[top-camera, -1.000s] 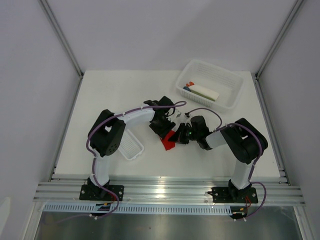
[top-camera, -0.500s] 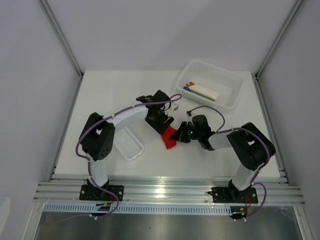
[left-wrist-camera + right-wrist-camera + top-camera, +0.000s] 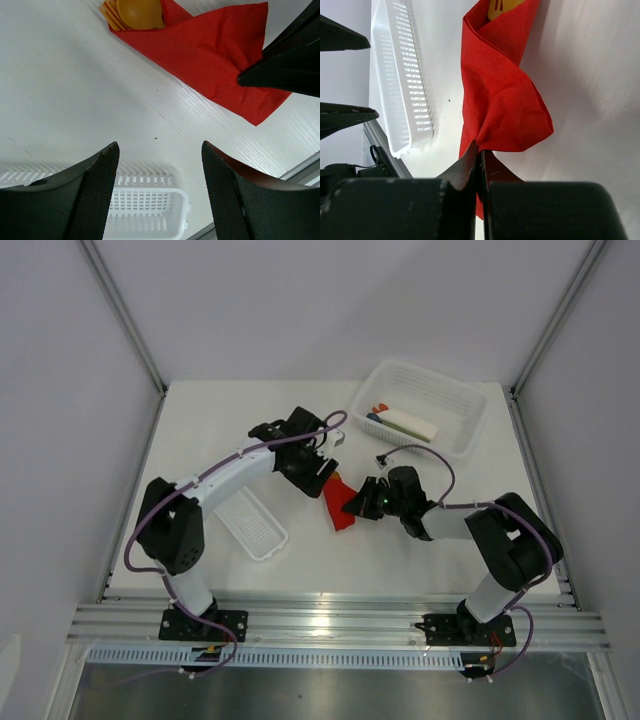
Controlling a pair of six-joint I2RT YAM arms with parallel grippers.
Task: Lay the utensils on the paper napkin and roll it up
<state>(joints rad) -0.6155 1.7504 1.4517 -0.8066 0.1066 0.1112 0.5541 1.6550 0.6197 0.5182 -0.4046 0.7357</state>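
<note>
**Top view.** The paper napkin lies near the middle of the counter. It is right of the white tray and well apart from the mesh basket at the far right. It reads as a narrow, rumpled red strip, not a flat square. The right pincer meets its right edge, and the left pincer sits just beside its far-left end. The utensils cannot be made out here.

**Left wrist view.** The left pincer stands wide apart with only counter and part of the white tray in view between its fingers, so it holds nothing. Judgement: it is placed clear of the sheet so the other arm can work the fold. The napkin is folded into a long wedge. The utensils poke out orange at one end, a rounded spoon head lying over flat ribbed pieces. The right pincer shows as a dark tip bearing on the napkin's edge.

**Right wrist view.** The right pincer is closed tight on a fold of the napkin, which rises in a loose hump at the grip. Judgement: the pinch serves to draw the sheet over the utensils, seen as an orange sliver inside the far fold. The roll looks loose and unfinished.
</note>
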